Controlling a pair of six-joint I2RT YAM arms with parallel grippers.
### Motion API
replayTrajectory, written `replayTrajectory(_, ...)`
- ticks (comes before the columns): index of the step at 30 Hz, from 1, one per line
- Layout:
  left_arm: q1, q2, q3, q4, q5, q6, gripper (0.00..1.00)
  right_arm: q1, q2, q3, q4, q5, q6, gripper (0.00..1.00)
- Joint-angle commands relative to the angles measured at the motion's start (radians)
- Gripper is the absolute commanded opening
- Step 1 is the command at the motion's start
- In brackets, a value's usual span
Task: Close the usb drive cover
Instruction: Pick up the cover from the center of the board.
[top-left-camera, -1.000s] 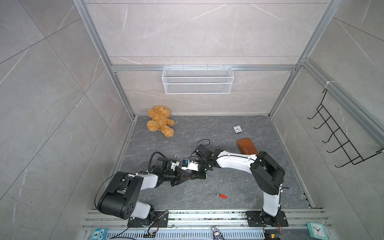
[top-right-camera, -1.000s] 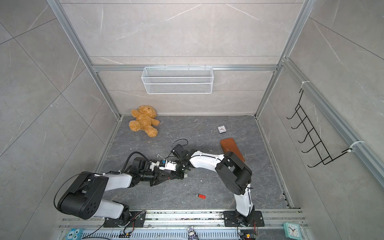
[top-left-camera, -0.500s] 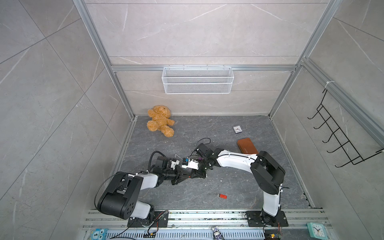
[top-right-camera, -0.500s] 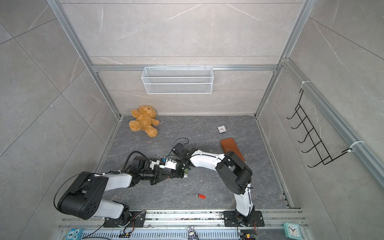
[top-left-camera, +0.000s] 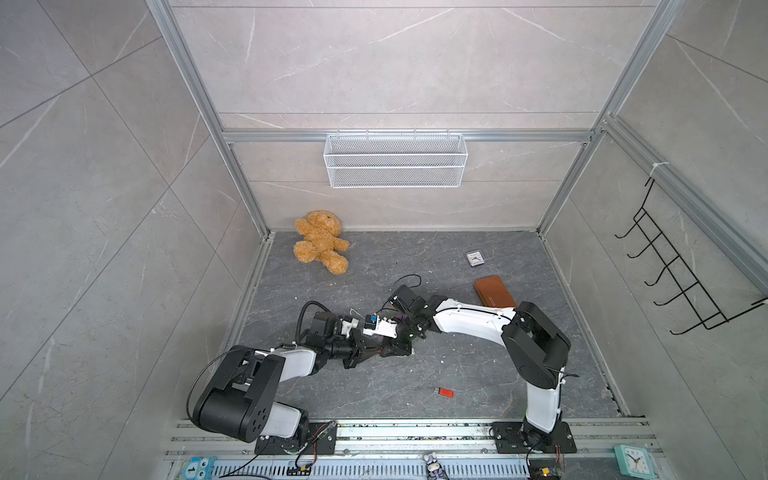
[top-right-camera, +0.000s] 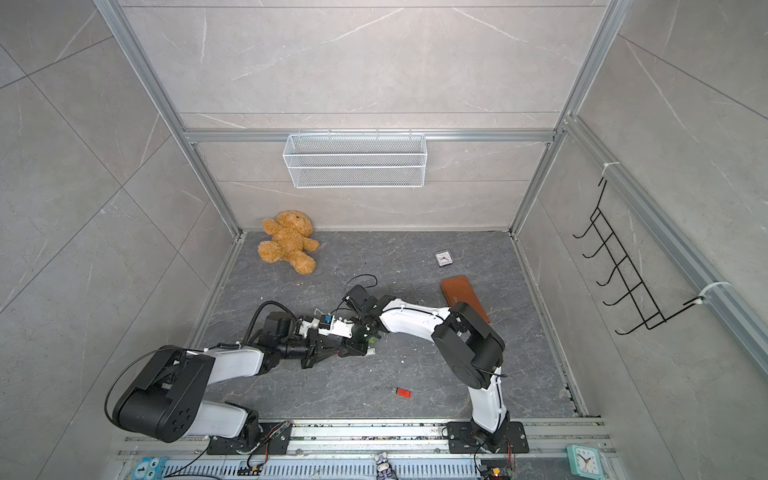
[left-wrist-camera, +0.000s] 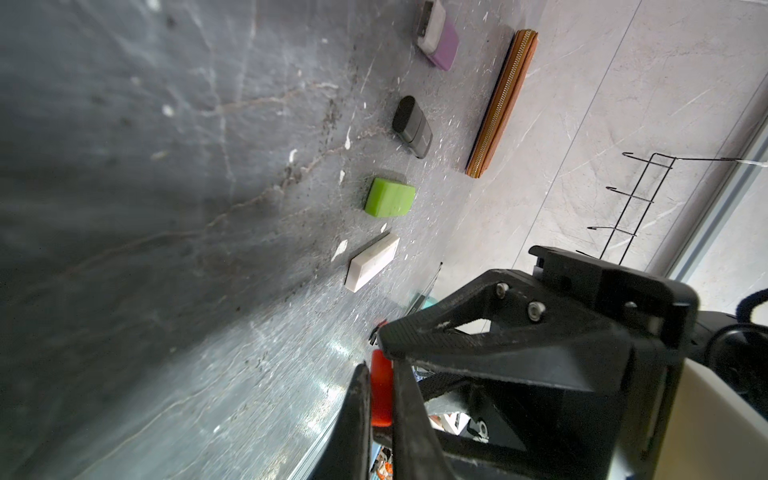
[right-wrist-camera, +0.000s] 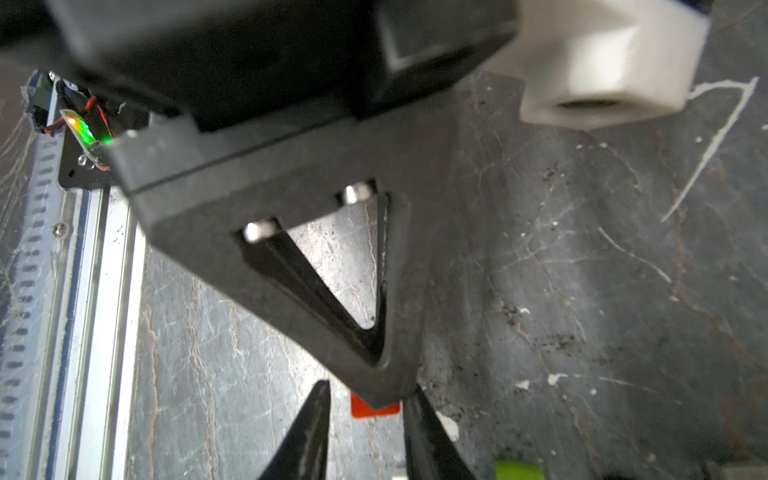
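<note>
Origin: where left arm (top-left-camera: 291, 365) and right arm (top-left-camera: 469, 322) meet, in a top view. Floor (top-left-camera: 395, 270) open at 6 o'clock, and farther out at 12. Arms block 8 and 3. Teddy bear (top-left-camera: 320, 241) at 11, wallet (top-left-camera: 494, 291) at 2, red drive (top-left-camera: 445, 392) at 4, all well apart. Green piece (left-wrist-camera: 390, 197) just beside at 3.
</note>
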Motion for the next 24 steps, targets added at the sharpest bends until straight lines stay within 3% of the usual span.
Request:
replayTrajectory(1,-0.005,-0.058,0.033,-0.091,-0.031,0.066,0.08,-0.023,-0.029,0.008,-0.051,-0.004,-0.018,0.37)
replayTrajectory(9,-0.003,-0.079,0.041,-0.133,-0.062,0.091,0.06,-0.045,-0.139,-0.062,-0.191,0.113,-0.066,0.41)
replayTrajectory(14,-0.004,-0.079,0.046,-0.138,-0.073,0.100,0.05,-0.045,-0.192,-0.088,-0.372,0.222,-0.095,0.41)
replayTrajectory(24,-0.004,-0.076,0.056,-0.150,-0.078,0.121,0.05,-0.015,-0.355,-0.211,-0.524,0.389,-0.002,0.41)
